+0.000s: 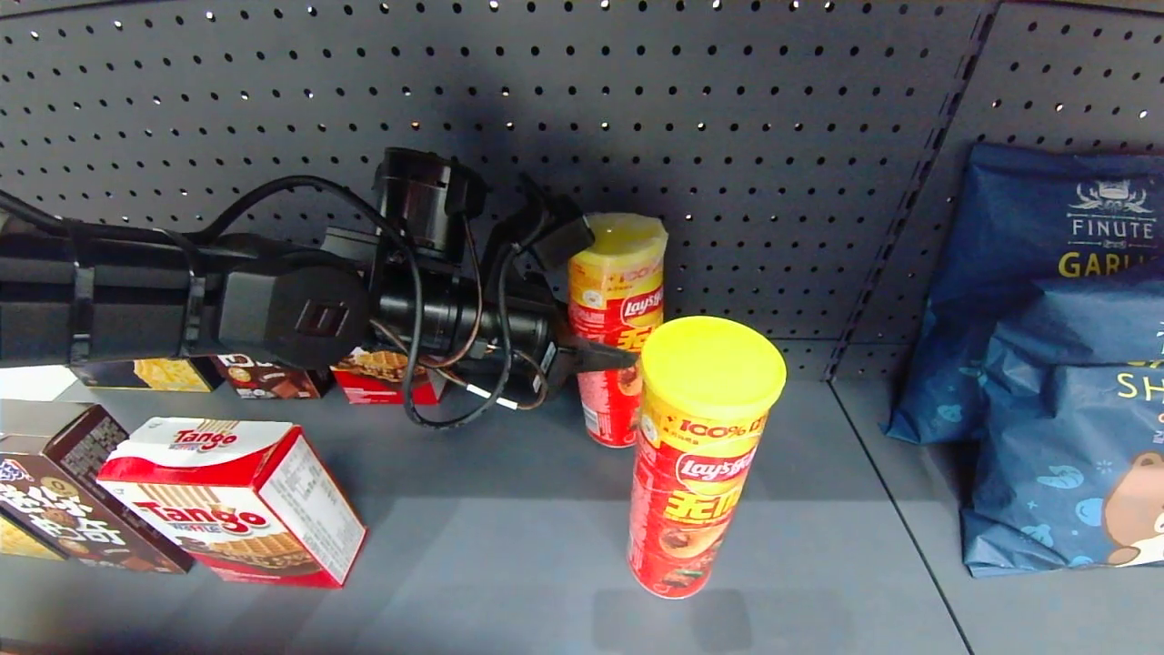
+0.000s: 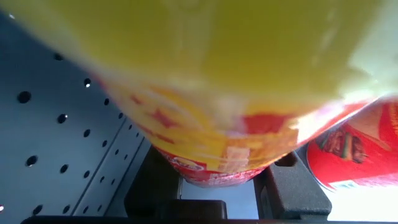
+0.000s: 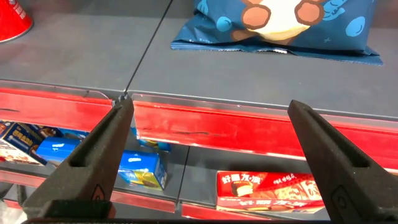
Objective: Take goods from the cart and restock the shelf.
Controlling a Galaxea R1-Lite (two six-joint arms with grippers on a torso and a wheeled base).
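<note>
My left pincer [image 1: 605, 296] is clamped on the rear chip can [image 1: 618, 273], a red tube with a yellow lid standing upright on the grey shelf [image 1: 509, 546] close to the pegboard [image 1: 727, 136]. In the left wrist view that can [image 2: 217, 93] sits between the dark fingers [image 2: 292, 190].

A front chip can [image 1: 700, 455] of the same kind stands free at five o'clock of the held one, just beside it; I cannot tell whether the two touch. It also shows at the edge of the left wrist view [image 2: 360, 149].

At eight o'clock of the held can lies a red and white wafer box [image 1: 236, 500], with darker boxes [image 1: 64, 491] beside it at the shelf's left end. At three o'clock, well apart, blue snack bags [image 1: 1046, 364] lean against the back.

My right pincer [image 3: 214, 168] hangs spread wide and holding nothing in front of the shelf's red edge strip [image 3: 211, 121]. A blue snack bag [image 3: 280, 25] lies on the board above the strip. Blue boxes [image 3: 143, 171] and a red box [image 3: 267, 186] sit on the level below.
</note>
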